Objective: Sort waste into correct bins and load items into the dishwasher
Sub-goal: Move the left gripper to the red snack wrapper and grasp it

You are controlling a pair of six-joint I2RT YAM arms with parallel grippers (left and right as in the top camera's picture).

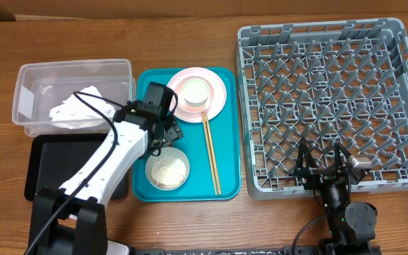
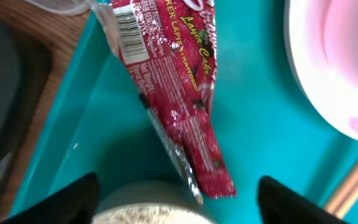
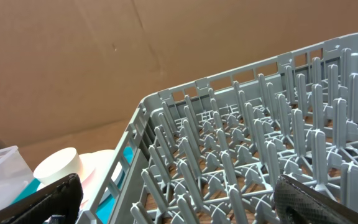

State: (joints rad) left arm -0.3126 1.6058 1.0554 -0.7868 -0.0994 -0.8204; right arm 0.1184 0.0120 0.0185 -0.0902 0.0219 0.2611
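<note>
My left gripper (image 1: 163, 136) (image 2: 178, 198) is open over the teal tray (image 1: 227, 142), and its fingers straddle the lower end of the red snack wrapper (image 2: 179, 93) lying flat on it. A white bowl with rice (image 1: 167, 170) (image 2: 145, 210) sits just below the wrapper. The pink plate (image 1: 214, 99) (image 2: 334, 56) carries the white cup (image 1: 196, 91). The chopsticks (image 1: 211, 152) lie on the tray's right side. The white napkin (image 1: 76, 110) lies in the clear tub (image 1: 27, 74). My right gripper (image 1: 322, 166) (image 3: 185, 202) is open at the near edge of the grey dish rack (image 1: 331, 106) (image 3: 241, 155).
The black tray (image 1: 44, 166) lies in front of the clear tub, left of the teal tray, partly under my left arm. The right wrist view also shows the cup (image 3: 58, 167) and the plate (image 3: 101, 163) beyond the rack's corner. A cardboard wall stands behind the table.
</note>
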